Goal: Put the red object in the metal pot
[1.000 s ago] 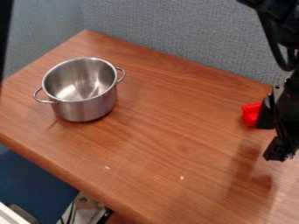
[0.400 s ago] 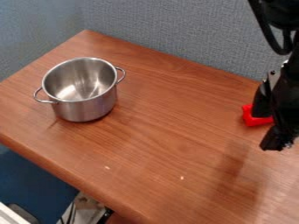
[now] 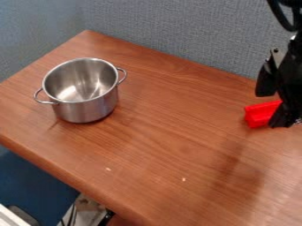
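Observation:
The red object point(image 3: 260, 115) lies flat on the wooden table point(image 3: 165, 132) near its right edge, and its right end is hidden behind the arm. My black gripper point(image 3: 282, 113) hangs directly at that end of the block, its fingers spread and nothing lifted between them. Whether a finger touches the block cannot be made out. The metal pot point(image 3: 80, 88) stands upright and empty at the left side of the table, far from the gripper, with its two loop handles showing.
A blue-grey wall point(image 3: 165, 26) runs behind the table. The table's front edge drops off at the lower left, with the floor and some clutter point(image 3: 83, 214) below it. A black cable point(image 3: 283, 13) loops above the arm at the upper right.
The gripper has moved up and back along the right edge, from in front of the red block to right beside it. More of the block shows. The pot has not moved.

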`<state>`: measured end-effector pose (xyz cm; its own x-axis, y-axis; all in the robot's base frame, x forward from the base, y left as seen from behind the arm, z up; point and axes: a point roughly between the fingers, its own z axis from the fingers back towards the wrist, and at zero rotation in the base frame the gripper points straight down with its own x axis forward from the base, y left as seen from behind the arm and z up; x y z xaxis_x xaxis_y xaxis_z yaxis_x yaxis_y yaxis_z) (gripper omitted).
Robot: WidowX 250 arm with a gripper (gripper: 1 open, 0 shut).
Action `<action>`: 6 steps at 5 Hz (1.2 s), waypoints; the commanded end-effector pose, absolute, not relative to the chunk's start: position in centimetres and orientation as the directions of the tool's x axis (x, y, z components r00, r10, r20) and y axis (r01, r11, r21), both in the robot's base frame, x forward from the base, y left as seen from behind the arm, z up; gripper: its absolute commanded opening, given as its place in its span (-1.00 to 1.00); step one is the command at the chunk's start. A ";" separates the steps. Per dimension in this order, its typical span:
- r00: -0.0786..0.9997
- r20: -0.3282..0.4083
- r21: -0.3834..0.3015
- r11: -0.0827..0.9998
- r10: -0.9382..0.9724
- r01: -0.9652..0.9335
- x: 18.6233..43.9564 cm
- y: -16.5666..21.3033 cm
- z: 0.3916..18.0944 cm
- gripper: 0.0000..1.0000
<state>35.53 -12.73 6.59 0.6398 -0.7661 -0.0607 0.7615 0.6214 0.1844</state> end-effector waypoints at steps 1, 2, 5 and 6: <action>0.673 -0.009 0.228 0.654 -0.740 0.722 38.5 -12.2 7.0 1.00; 0.621 -0.028 0.195 0.605 -0.783 0.772 38.7 -12.7 6.2 1.00; 0.513 -0.125 0.153 0.494 -0.849 0.856 38.2 -12.4 5.2 -1.00; 0.593 -0.150 0.191 0.566 -0.791 0.802 37.2 -12.6 9.1 -1.00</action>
